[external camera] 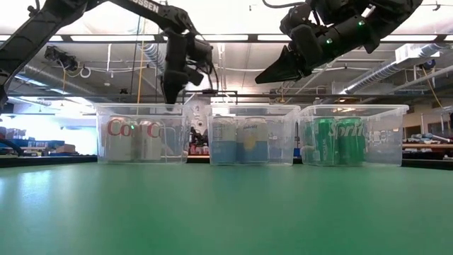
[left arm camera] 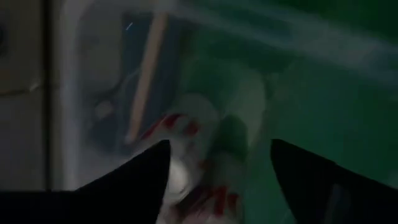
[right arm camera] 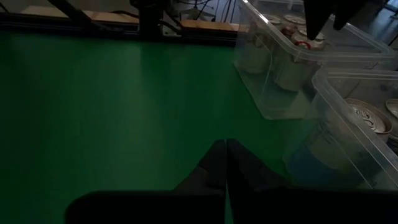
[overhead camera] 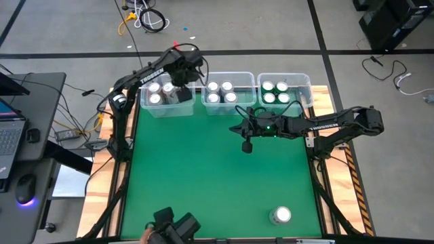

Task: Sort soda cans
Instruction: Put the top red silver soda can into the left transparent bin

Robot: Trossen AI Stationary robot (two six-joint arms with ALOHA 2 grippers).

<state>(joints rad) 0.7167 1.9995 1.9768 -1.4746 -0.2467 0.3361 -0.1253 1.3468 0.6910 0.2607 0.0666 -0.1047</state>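
Three clear bins stand along the table's far edge. The left bin (overhead camera: 165,110) holds silver cans with red lettering (external camera: 134,139), the middle bin (overhead camera: 230,74) blue-and-white cans (external camera: 237,140), and the right bin (overhead camera: 285,76) green cans (external camera: 338,140). One silver-topped can (overhead camera: 281,215) stands alone on the mat near the front right. My left gripper (external camera: 172,95) hangs open above the left bin, with a red-lettered can (left arm camera: 193,134) below its fingers. My right gripper (overhead camera: 247,146) is shut in the air over the mat, in front of the middle bin.
A dark hand-held device is at the table's near edge. The green mat (overhead camera: 203,176) lies bare between the bins and the lone can. Wooden borders (overhead camera: 332,183) and the arms' bases flank the mat.
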